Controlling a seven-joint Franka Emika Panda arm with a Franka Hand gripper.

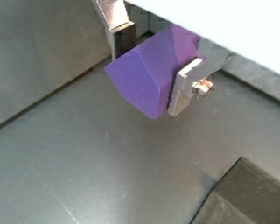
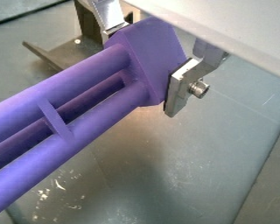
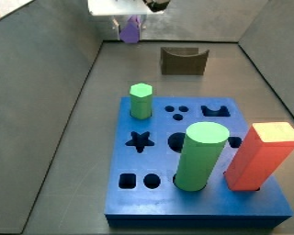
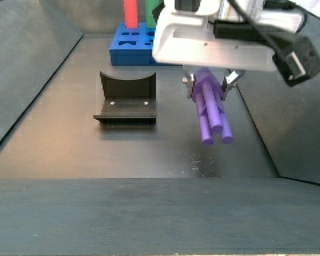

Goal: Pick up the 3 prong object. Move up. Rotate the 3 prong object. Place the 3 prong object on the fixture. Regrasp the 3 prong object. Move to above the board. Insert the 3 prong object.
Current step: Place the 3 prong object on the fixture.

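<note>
My gripper (image 1: 154, 61) is shut on the head end of the purple 3 prong object (image 2: 95, 105), a head with three long round prongs. In a side view the gripper (image 4: 210, 78) holds the 3 prong object (image 4: 212, 112) above the floor, its free end pointing roughly level toward the camera. It also shows high at the far end in a side view (image 3: 131, 30). The dark notched fixture (image 4: 125, 97) stands on the floor beside and below the gripper, apart from it; it also shows in a side view (image 3: 183, 61). The blue board (image 3: 198, 165) lies away from the gripper.
On the board stand a green hexagonal peg (image 3: 140, 100), a tall green cylinder (image 3: 201, 156) and an orange-red block (image 3: 263, 154). Open cutouts, among them a star (image 3: 139, 141), lie between them. Grey walls (image 3: 51, 83) ring the floor.
</note>
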